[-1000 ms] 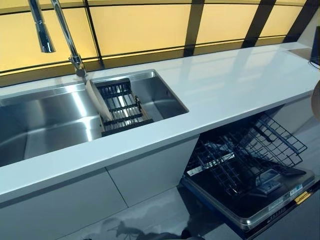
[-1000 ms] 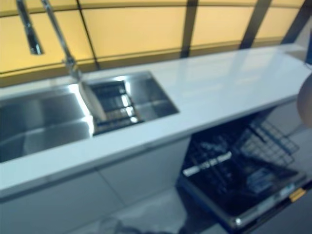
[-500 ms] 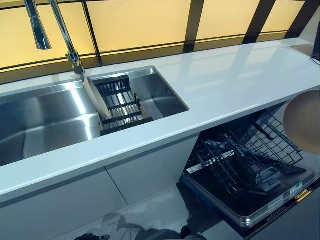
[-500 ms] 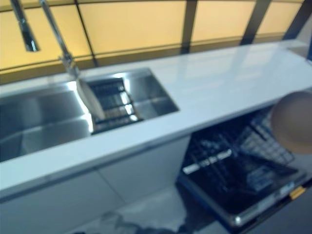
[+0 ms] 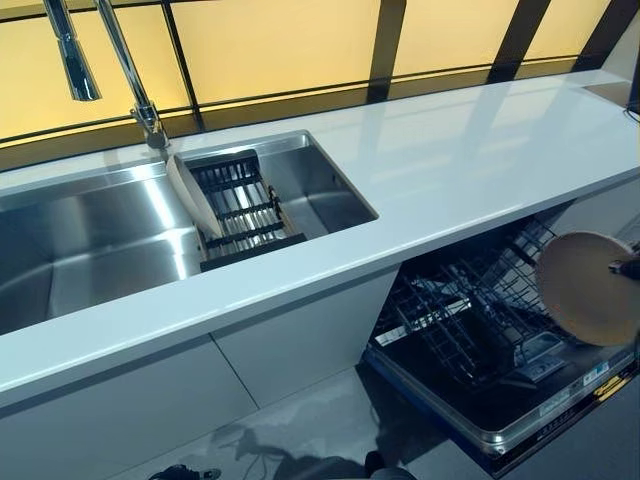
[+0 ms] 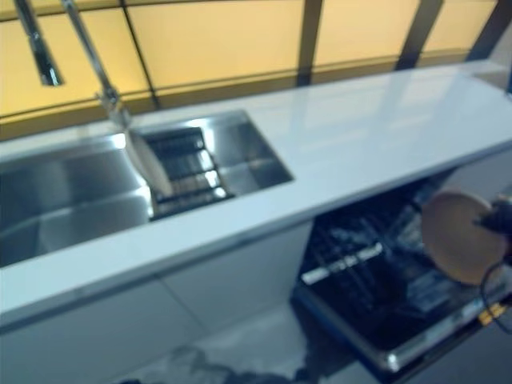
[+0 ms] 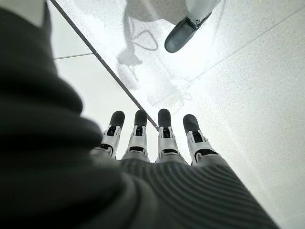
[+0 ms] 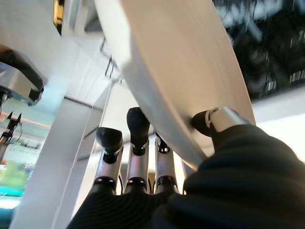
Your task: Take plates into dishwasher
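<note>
White tabletop [image 5: 470,170] runs across the kitchen under yellow wall panels [image 5: 280,45], with a steel sink [image 5: 90,240] set into it and an open dishwasher [image 5: 500,350] below its right end.

One beige plate [image 5: 585,287] hangs on edge above the dishwasher's pulled-out black wire rack [image 5: 470,310], not yet down among the tines. The right hand [image 8: 138,157] holds it: in its wrist view the thumb presses on one face near the rim while the fingers [image 8: 137,129] lie fairly straight along the other face, so the plate [image 8: 181,67] is pinched between them. From the head camera only a dark bit of that hand shows at the plate's right edge.

The rack itself looks bare of dishes as far as can be seen; the lowered dishwasher door lies under it, just above the grey floor [image 5: 310,430].

A second plate [image 5: 193,196] stands tilted on edge in the sink, leaning at the left end of a black drying rack [image 5: 240,215] that sits in the sink's right part. A chrome tap [image 5: 120,60] rises behind the sink.

The left hand [image 7: 157,143] shows mainly in its own wrist view, fingers straight and side by side, holding nothing, over pale speckled floor [image 7: 248,81].
</note>
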Motion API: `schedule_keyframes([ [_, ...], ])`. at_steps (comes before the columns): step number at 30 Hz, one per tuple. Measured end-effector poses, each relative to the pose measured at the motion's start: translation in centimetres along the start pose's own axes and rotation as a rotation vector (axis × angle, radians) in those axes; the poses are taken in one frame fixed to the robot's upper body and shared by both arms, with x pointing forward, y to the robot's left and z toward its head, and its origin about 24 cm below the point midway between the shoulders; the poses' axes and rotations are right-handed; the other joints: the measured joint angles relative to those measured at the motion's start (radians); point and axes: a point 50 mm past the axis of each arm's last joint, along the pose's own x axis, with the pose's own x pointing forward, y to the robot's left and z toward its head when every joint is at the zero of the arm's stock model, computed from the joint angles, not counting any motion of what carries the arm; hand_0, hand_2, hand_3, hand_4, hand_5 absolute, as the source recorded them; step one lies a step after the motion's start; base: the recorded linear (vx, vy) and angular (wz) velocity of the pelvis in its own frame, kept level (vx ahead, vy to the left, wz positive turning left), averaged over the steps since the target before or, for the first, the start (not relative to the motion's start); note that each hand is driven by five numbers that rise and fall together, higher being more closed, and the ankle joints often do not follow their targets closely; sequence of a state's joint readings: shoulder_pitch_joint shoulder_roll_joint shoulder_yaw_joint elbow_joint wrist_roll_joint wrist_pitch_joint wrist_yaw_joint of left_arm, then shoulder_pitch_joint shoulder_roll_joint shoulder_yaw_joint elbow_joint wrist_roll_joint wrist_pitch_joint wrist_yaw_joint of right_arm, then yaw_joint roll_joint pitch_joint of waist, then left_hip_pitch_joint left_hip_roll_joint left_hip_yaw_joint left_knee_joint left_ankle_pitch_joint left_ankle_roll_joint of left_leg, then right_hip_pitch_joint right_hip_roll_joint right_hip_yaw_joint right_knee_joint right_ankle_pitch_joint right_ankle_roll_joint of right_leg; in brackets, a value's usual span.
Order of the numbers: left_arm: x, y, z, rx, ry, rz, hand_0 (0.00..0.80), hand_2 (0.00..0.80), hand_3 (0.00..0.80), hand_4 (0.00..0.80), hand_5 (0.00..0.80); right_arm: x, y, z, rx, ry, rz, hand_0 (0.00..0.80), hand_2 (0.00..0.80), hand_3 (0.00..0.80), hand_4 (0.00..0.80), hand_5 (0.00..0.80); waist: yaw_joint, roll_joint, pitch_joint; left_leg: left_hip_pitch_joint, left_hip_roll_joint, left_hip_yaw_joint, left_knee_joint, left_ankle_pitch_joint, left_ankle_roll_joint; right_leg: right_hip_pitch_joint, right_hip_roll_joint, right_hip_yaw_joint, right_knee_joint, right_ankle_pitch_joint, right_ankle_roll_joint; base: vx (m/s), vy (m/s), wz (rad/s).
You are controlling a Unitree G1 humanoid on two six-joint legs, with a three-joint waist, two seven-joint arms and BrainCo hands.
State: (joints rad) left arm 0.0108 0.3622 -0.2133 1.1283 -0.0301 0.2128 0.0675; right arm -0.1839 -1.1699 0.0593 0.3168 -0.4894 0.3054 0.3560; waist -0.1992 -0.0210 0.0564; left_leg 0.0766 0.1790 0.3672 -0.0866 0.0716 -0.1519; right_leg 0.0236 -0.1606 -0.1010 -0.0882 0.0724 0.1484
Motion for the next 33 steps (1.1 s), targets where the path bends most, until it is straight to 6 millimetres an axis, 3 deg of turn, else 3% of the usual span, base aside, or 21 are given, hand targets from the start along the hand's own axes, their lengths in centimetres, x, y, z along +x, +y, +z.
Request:
schedule_keyframes([
  [9,0.0,-0.2,0.6,0.015,-0.004,-0.002,0.0,0.0,0.0,0.0,0.0,0.7,2.7,1.5,0.007,0.015,0.066,0.8,0.8,0.8,0.8,0.8,0.031,0.014,0.009,0.0,0.0,-0.015,0.0,0.001,0.001,0.01,-0.001,-0.014,0.0,-0.001,0.0,0.0,-0.003,0.04],
  [17,0.0,-0.2,0.8,0.015,-0.01,-0.003,0.0,0.0,0.0,0.0,0.0,2.1,4.6,4.7,0.039,0.037,0.112,0.8,0.8,0.8,0.8,0.8,0.062,0.014,0.02,0.0,0.0,-0.035,0.001,0.004,0.004,0.024,-0.002,-0.034,-0.001,-0.003,0.0,0.004,0.002,0.06],
  [33,0.0,-0.3,1.1,0.02,-0.019,-0.012,0.0,0.0,0.0,0.0,0.0,3.5,6.4,8.3,-0.01,0.099,0.185,0.8,0.8,0.8,0.8,0.8,0.146,0.032,0.029,-0.004,-0.002,-0.071,0.001,0.007,0.001,0.045,-0.006,-0.076,0.0,-0.014,-0.001,0.01,0.007,0.06],
])
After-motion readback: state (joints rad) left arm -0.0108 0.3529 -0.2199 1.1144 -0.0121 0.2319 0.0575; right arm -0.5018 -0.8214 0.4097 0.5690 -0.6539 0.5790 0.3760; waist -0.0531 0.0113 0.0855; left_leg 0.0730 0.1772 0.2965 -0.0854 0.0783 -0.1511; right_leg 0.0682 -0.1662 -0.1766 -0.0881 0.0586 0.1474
